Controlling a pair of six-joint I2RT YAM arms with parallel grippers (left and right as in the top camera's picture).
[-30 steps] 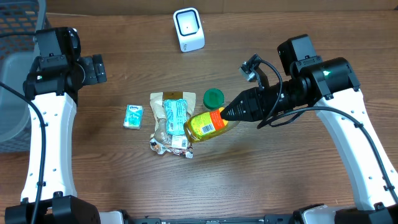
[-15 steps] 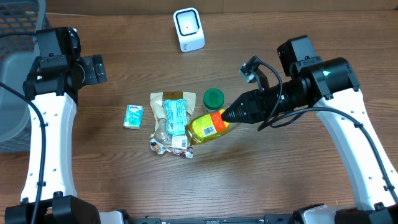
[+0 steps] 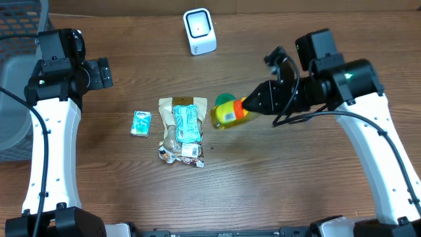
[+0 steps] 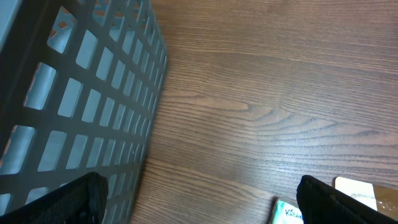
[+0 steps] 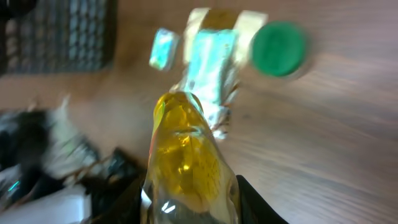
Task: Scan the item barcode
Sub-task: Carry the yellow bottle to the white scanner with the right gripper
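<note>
My right gripper [image 3: 248,105] is shut on a yellow bottle [image 3: 228,112] with an orange neck, holding it lifted over the table at centre, its label turned up. In the right wrist view the bottle [image 5: 186,155] fills the space between the black fingers [image 5: 255,202], blurred. The white barcode scanner [image 3: 199,31] stands at the back centre, apart from the bottle. My left gripper [image 4: 199,202] is open at the far left, with only bare wood between its fingertips.
A foil snack pouch [image 3: 182,128] lies at centre-left, a small teal tissue pack [image 3: 141,122] to its left. A green lid [image 3: 224,100] sits partly behind the lifted bottle. A grey mesh basket [image 4: 81,93] stands at the left edge.
My right gripper has moved the yellow bottle toward the back right, off the spot beside the pouch. The left arm has not moved.
</note>
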